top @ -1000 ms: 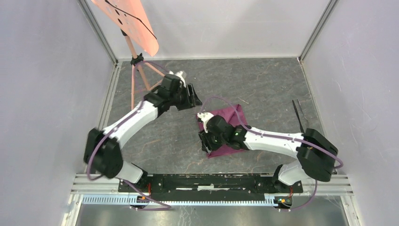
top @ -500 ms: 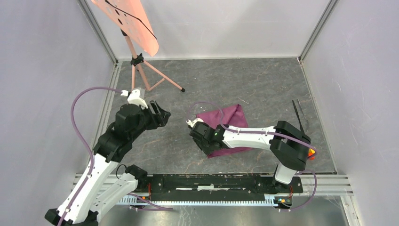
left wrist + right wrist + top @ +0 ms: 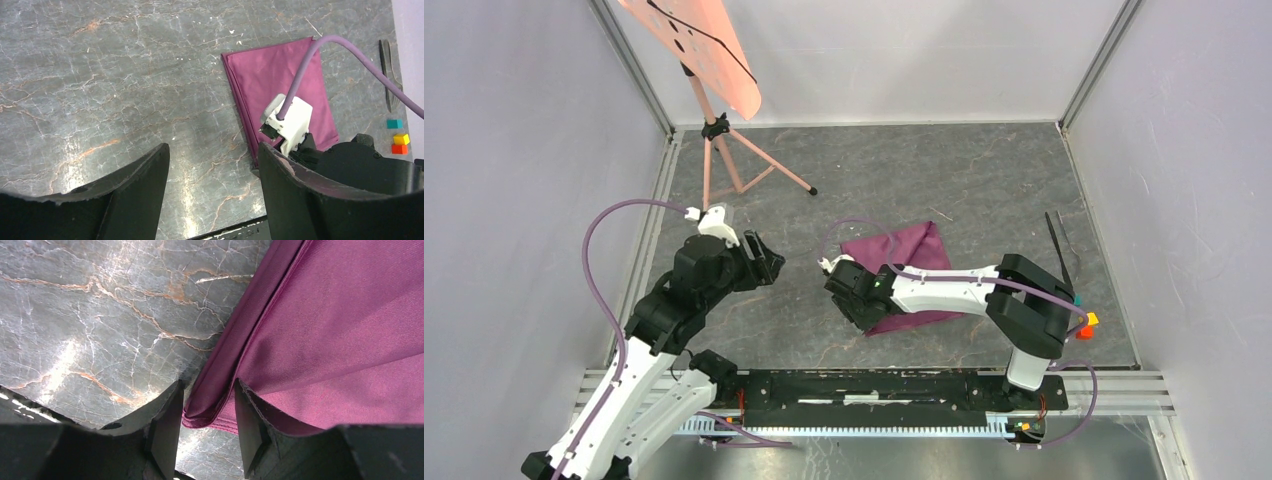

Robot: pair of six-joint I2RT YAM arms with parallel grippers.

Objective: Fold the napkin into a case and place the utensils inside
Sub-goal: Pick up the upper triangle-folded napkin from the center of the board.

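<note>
The plum napkin [image 3: 916,258] lies folded into a smaller rectangle right of centre, also shown in the left wrist view [image 3: 280,75]. My right gripper [image 3: 856,302] is low at its near left corner. In the right wrist view the jaws [image 3: 207,410] stand apart, straddling the layered corner of the napkin [image 3: 350,330] without pinching it. My left gripper [image 3: 769,262] hovers open over bare table left of the napkin, nothing between its fingers [image 3: 212,165]. The two dark utensils [image 3: 1059,245] lie side by side at the far right [image 3: 389,75].
Small teal [image 3: 394,123], yellow [image 3: 401,138] and orange [image 3: 399,149] cubes sit near the utensils by the right arm's elbow. A pink tripod stand [image 3: 724,150] with an orange sheet stands at the back left. Walls enclose the marble table [image 3: 944,170].
My left arm has pulled back from the napkin's far left corner to the left side. My right arm has lowered its gripper at the napkin's near corner.
</note>
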